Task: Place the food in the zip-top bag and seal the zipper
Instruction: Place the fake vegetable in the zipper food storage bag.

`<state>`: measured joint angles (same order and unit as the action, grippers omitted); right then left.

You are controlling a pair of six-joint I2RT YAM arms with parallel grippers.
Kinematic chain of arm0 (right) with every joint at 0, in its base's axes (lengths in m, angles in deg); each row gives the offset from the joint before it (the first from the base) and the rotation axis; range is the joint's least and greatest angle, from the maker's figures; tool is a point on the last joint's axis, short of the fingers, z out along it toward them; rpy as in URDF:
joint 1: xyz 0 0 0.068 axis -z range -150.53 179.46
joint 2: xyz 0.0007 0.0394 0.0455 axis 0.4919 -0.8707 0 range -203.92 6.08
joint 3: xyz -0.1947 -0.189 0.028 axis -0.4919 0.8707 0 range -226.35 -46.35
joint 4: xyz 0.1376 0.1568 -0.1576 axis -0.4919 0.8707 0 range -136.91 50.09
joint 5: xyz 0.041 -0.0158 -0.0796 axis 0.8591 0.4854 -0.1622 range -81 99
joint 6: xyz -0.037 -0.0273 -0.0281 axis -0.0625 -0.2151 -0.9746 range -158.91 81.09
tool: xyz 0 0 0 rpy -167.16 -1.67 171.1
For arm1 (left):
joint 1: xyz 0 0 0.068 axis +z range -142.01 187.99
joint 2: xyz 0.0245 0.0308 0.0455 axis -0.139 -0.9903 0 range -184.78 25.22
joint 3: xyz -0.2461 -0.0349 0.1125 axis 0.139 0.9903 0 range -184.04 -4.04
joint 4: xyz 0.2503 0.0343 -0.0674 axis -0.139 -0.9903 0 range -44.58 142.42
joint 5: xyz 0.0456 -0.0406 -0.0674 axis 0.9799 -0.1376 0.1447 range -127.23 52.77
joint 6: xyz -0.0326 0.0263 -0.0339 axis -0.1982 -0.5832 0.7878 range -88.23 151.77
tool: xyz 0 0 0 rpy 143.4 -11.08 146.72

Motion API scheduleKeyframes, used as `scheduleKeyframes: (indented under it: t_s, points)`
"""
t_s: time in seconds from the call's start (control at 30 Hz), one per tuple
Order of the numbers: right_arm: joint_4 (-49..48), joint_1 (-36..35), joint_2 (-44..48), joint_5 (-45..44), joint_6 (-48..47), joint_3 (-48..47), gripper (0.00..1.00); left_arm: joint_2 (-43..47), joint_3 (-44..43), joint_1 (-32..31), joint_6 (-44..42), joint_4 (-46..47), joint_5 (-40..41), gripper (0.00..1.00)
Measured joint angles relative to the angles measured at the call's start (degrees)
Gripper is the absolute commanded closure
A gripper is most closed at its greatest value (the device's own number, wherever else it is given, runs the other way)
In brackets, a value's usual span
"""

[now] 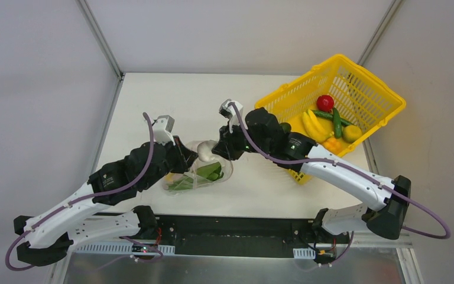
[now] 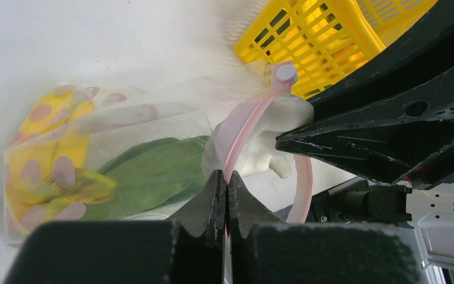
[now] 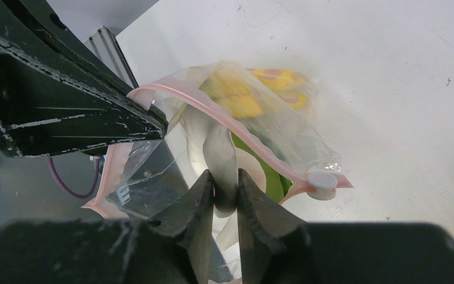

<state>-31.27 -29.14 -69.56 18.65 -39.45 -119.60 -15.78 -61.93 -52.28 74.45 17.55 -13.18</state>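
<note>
Robotics laboratory test cell, viewed from above. A white table [image 1: 171, 100] is enclosed by plain pale panels [image 1: 230, 29] held in a bare frame, with one aluminium post [image 1: 101, 41] at 11 o'clock and a second post [image 1: 378, 32] at 1 o'clock. At 6 o'clock a black mounting rail [image 1: 230, 228] carries the left arm [image 1: 83, 198] and the right arm [image 1: 343, 171], with an exposed purple cable [image 1: 431, 228] and a slotted white cable duct [image 1: 103, 247] alongside. The goods are props: plastic toy produce [image 1: 316, 125] in a yellow basket [image 1: 384, 97] at 2 o'clock
</note>
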Motion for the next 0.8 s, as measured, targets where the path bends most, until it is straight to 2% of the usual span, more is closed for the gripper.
scheduleKeyframes:
  t_s: [0.23, 0.43, 0.57, 0.6, 0.67, 0.8]
  points:
    - [0.20, -0.33, -0.90, -0.04, 1.68, -0.74, 0.56, 0.44, 0.09, 0.00, 0.11, 0.07, 0.02, 1.00]
    - [0.28, -0.33, -0.66, -0.04, 2.71, -1.95, 0.47, 1.07, 0.13, 0.02, 0.13, 0.04, 0.46, 1.00]
    - [-2.36, -0.33, 2.84, 0.15, 3.37, -0.66, 0.37, 1.33, 0.31, 0.02, 0.15, 0.02, 0.48, 1.00]
    - [-3.91, -0.33, 5.01, -0.26, 3.43, 0.83, 0.31, 1.33, 0.33, 0.02, 0.15, 0.02, 0.48, 1.00]
    - [-5.97, -0.33, 9.60, -2.89, 3.48, 3.54, 0.25, 1.33, 0.48, 0.02, 0.17, 0.04, 0.46, 1.00]
    - [-7.80, 0.15, 16.37, -13.88, 2.99, 5.68, 0.23, 1.33, 0.63, 0.02, 0.17, 0.09, 0.46, 1.00]
